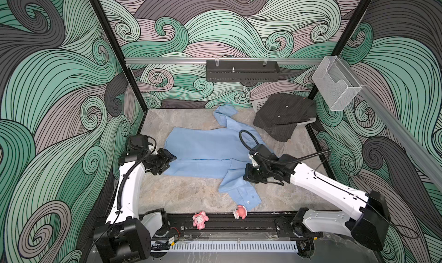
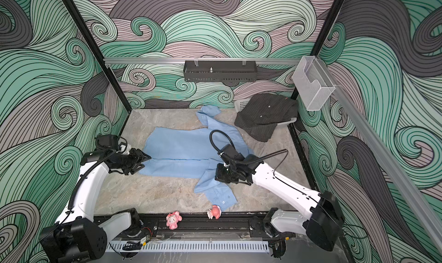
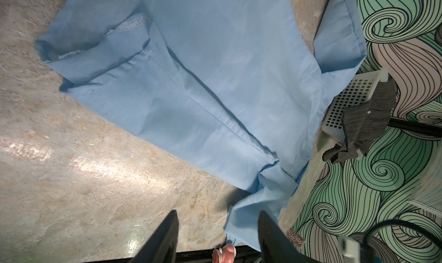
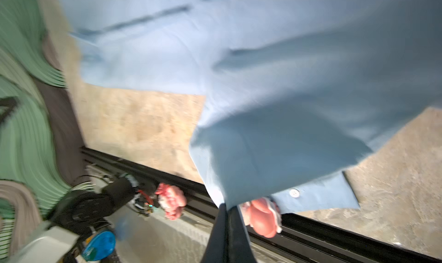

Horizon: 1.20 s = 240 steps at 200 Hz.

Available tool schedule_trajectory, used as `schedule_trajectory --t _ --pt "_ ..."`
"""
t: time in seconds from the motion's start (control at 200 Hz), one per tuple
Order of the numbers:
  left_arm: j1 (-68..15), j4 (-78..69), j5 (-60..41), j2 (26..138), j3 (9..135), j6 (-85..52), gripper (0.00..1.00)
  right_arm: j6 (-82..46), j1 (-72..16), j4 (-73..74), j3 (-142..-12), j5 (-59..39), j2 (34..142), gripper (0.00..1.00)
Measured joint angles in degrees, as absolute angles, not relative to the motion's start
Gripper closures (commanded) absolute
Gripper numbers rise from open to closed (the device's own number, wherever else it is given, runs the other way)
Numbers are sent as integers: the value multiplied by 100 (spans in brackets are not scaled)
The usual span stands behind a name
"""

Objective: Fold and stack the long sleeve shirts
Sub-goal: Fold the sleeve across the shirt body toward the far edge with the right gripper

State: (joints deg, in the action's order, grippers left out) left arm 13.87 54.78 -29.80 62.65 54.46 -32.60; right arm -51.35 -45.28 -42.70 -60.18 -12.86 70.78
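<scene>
Draping basket [image 1: 258, 105] — charcoal shirt [image 1: 284, 115], pink toy [image 1: 240, 211] beside blue shirt [image 1: 203, 151]

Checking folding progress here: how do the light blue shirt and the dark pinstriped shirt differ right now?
The light blue shirt lies spread flat on the table; the dark pinstriped shirt is heaped over a white basket in the far right corner. The light blue shirt is plain, the dark pinstriped shirt finely striped. The light blue shirt's sleeves stretch out; the dark pinstriped shirt's cannot be picked out. Both have pale buttons.
</scene>
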Motion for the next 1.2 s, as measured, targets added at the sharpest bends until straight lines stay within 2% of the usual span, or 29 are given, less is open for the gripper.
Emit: schedule_trajectory --t 0.125,0.355,0.6,0.746,0.856,0.906,0.971,1.041,1.101,1.201 --pt "1387 5461 -2982 6296 5513 -3267 44 -5013 -4189 -4445 -6716 -1466 7242 100" --pt "1387 5304 -3006 6490 5649 -3363 44 -5129 -3540 -4066 -7443 -2134 8228 100" --pt "1369 5098 -3061 6748 5876 -3542 44 -6403 -2947 -2099 -7415 -2980 8958 100" --pt "1280 4993 -3072 6783 5979 -3656 44 -7129 -2729 -945 -7124 -3170 9061 100" --pt "1087 4899 -3068 6827 6010 -3741 44 -7262 -2543 -646 -6967 -3197 9205 100" --pt "972 4862 -3068 6851 6010 -3789 44 -7164 -2432 -703 -6960 -3177 9336 93" --pt "757 4810 -3057 6879 6010 -3852 44 -6978 -2290 -854 -6952 -3131 9485 72" --pt "462 4733 -3020 6879 6010 -3959 44 -6613 -2150 -1188 -6949 -2995 9590 59" --pt "154 4624 -2978 6879 6010 -4080 44 -6281 -2056 -1529 -6949 -2862 9625 51" --pt "-489 4309 -2803 6855 5931 -4401 44 -5677 -1977 -2200 -6947 -2556 9572 47"
